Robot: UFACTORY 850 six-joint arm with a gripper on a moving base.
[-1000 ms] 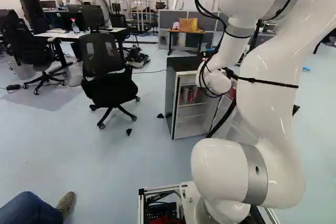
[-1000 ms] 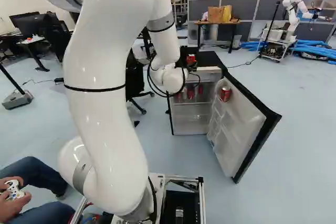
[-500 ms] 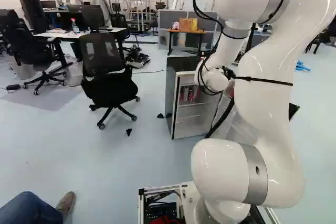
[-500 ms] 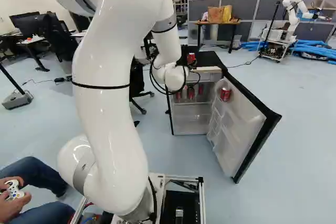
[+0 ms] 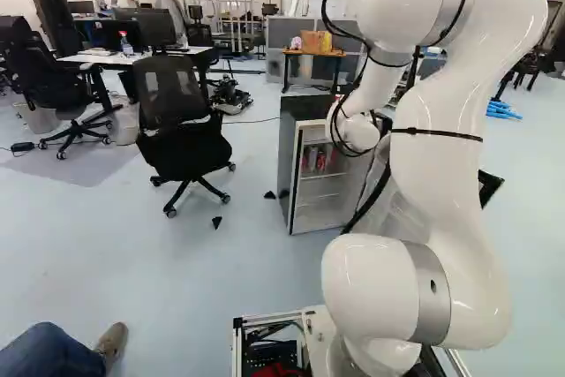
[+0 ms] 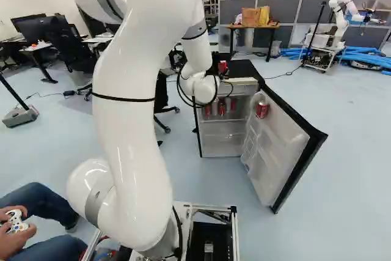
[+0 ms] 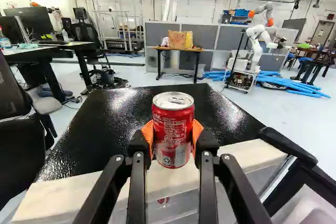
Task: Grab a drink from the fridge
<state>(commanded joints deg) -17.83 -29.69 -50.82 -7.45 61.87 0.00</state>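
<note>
We are seeing a fridge [image 5: 287, 165] and a black chair [image 5: 181, 147] standing on the floor [image 5: 177, 280]. In the fridge, red cans [image 6: 222, 107] are sitting on a shelf [image 6: 214, 120], and its open door [image 6: 281, 151] is holding another red can [image 6: 262, 109]. We are seeing a table [image 7: 184, 50] holding a brown bag [image 7: 177, 39].

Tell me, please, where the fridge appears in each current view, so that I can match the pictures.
Left base view: the fridge is near the middle, partly behind the arm.
Right base view: right of the arm, door open.
Wrist view: its black top lies under and ahead of the tool.
Shared landmark: the brown bag on the far table.
</note>
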